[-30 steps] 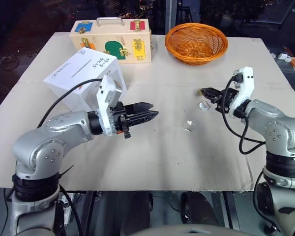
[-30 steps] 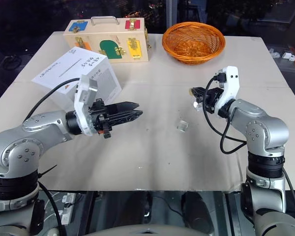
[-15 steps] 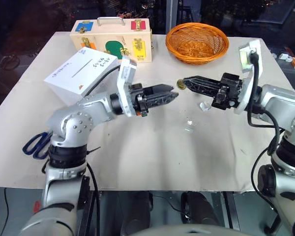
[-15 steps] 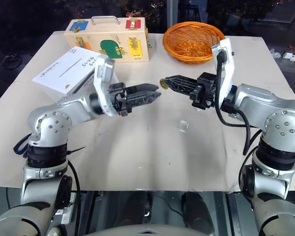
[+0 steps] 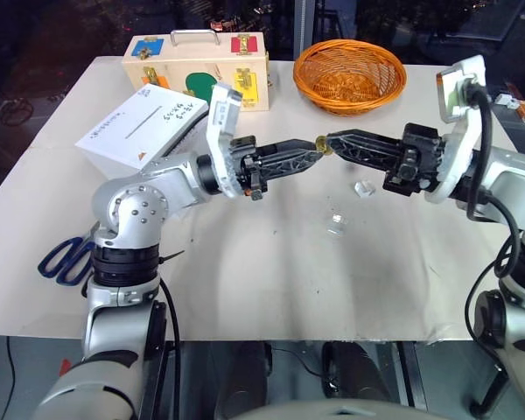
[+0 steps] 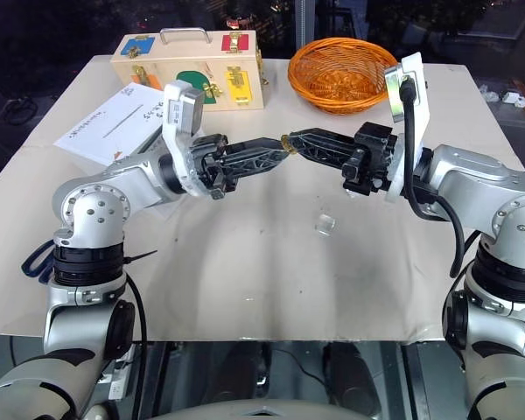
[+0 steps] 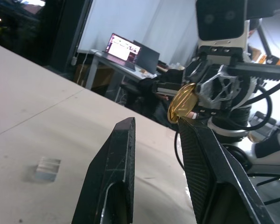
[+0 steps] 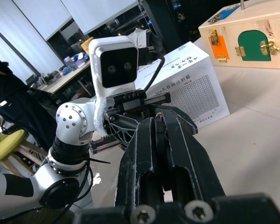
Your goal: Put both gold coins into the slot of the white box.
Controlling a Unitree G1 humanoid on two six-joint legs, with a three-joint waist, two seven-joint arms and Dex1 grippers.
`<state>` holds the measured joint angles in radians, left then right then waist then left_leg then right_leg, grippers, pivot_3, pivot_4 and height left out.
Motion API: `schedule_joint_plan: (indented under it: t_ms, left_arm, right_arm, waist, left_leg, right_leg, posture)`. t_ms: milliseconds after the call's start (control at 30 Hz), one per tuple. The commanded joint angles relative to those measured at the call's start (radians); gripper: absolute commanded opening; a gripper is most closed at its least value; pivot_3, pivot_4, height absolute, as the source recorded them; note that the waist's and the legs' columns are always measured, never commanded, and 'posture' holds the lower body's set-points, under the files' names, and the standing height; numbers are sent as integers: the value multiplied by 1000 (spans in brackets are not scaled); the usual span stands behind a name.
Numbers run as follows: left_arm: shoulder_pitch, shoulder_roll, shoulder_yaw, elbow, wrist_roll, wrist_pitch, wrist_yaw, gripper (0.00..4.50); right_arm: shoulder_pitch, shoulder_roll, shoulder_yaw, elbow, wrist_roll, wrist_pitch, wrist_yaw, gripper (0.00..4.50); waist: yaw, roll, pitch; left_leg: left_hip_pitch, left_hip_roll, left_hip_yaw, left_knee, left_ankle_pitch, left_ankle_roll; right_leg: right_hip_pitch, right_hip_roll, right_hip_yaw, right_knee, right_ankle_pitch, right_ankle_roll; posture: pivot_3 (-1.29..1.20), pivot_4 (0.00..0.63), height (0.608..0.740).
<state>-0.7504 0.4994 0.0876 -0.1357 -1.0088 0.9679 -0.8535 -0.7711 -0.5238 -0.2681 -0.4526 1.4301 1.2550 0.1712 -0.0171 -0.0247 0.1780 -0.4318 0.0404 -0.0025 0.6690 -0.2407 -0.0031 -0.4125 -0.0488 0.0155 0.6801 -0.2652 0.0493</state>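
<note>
Both arms have come together, right gripper point(image 5: 326, 143) pinching a gold coin point(image 7: 182, 102) beside the left gripper's point(image 5: 313, 153) spread fingers.

My table point(image 5: 245, 289), cardboard-covered, carries the white box point(image 5: 149, 122) at ten o'clock, wooden latch case point(image 5: 197, 74) and orange basket point(image 5: 350, 74) at twelve, blue scissors point(image 5: 66, 260) at eight.
</note>
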Motion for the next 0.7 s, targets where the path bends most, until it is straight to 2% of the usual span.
schedule_joint_plan:
  t_ms: [33,667,700]
  left_arm:
    - [-28,13,29,-23,-30,2,-25,1453]
    - [-49,10,37,-8,-67,38,-49,1453]
    - [-49,10,35,-8,-66,37,-51,1176]
  right_arm:
    - [0,-32,12,-18,47,-51,-13,0]
    - [27,-128,81,-17,123,-148,-24,0]
    - [28,-132,83,-18,126,-152,-25,0]
  waist:
    - [0,0,0]
    - [2,0,0]
    - [2,0,0]
  left_leg:
    - [0,0,0,0,0,0]
    - [0,0,0,0,0,0]
    - [0,0,0,0,0,0]
  right_leg:
    - [0,0,0,0,0,0]
    - [0,0,0,0,0,0]
    - [0,0,0,0,0,0]
  posture:
    - [0,150,726]
    - [0,150,726]
    - [0,150,726]
